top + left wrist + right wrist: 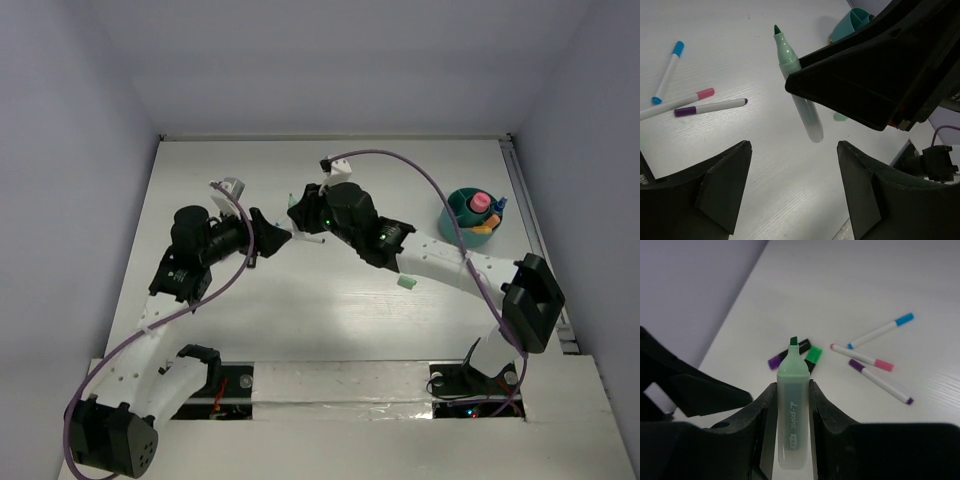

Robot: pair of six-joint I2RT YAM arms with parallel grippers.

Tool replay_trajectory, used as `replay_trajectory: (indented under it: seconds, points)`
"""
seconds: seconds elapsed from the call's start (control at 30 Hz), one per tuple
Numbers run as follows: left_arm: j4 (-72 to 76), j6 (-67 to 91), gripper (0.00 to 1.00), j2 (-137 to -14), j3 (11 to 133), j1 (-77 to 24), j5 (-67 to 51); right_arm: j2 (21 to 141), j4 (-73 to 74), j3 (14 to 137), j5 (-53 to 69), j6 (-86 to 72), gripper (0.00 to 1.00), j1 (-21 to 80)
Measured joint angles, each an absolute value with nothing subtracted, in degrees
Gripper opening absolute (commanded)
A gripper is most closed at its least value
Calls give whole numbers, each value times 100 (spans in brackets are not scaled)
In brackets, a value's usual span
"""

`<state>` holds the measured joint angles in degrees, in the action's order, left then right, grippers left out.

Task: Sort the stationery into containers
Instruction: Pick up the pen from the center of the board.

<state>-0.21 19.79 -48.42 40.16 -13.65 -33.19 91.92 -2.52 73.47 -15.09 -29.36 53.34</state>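
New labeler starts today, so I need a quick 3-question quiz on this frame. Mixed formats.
1. True or false: the right fingers clamp the green highlighter.
2. Pick one: how many thin white markers lie on the table? A two, B three, C five.
3. Fill in: the left fingers stand ___, with nothing held.

Key: 1 true. 2 B. 3 open.
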Motion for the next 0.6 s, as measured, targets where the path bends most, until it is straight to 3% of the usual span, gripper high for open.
replay_trajectory:
  seconds: [0.2,0.6]
  points:
    - [200,2095,61,-4919,3983,-1365,-3695,9229,-937,7227,-1057,-3441,0,5389]
    - [370,2202,38,-4969,3983,-1365,-3833,9242,-1614,7179,-963,-3771,0,5710]
